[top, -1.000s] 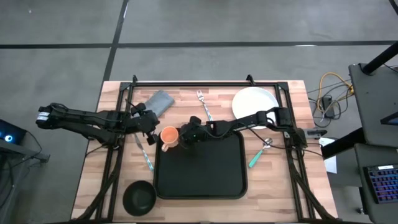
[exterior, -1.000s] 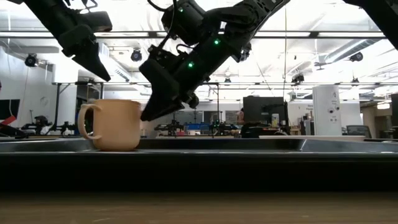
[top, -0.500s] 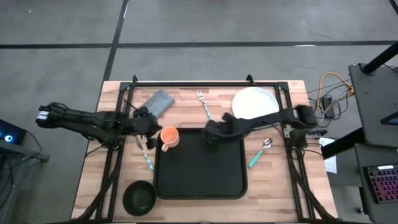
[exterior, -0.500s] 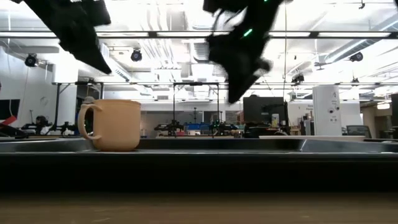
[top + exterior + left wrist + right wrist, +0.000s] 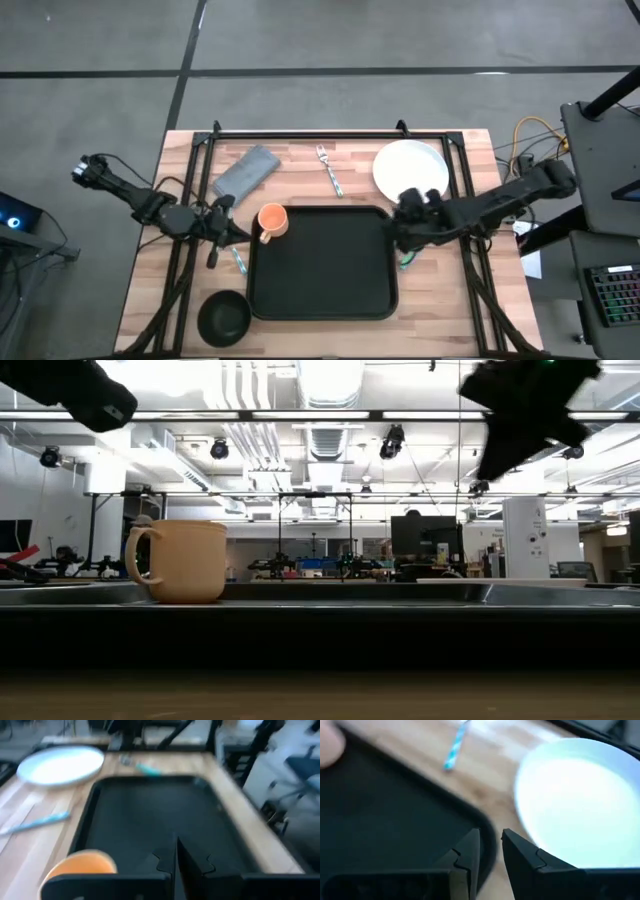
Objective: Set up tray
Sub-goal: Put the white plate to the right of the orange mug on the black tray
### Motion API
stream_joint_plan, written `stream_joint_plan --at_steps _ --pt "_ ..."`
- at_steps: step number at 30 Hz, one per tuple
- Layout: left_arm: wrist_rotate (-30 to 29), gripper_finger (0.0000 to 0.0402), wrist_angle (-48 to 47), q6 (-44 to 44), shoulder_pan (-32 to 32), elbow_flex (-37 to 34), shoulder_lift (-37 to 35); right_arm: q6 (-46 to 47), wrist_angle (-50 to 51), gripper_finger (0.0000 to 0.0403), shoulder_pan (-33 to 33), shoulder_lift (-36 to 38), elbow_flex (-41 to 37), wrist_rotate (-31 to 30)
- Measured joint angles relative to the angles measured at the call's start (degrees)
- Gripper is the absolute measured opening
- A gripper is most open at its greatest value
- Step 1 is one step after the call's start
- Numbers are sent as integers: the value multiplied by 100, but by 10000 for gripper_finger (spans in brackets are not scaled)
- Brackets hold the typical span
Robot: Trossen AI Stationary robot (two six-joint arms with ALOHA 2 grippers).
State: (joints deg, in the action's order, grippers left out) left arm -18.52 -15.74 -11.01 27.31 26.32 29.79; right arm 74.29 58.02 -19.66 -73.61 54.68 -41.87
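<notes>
I am seeing only the orange mug (image 5: 272,221) on the tray (image 5: 322,300); the plate (image 5: 410,166) is waiting outside, right gripper (image 5: 489,851) slightly apart, left gripper (image 5: 176,865) pressed together

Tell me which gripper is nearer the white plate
Right. The right gripper hangs at the tray's edge just below the white plate; the left gripper is across the tray, beside the mug.

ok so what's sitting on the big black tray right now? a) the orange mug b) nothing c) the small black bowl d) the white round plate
a: the high view shows the orange ceramic mug in the far left corner of the large black rectangular tray, while the white round plate and small black bowl rest on the wooden table.
</notes>
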Motion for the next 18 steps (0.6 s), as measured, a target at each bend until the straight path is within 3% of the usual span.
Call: stream_joint_plan --at_steps 6,18 --pt "-459 0 280 25 3 -244 166 1434 933 73 387 730 -769 -803" --pt "-551 0 625 -2 4 -189 943 1464 1340 120 2769 1167 -1217 -179"
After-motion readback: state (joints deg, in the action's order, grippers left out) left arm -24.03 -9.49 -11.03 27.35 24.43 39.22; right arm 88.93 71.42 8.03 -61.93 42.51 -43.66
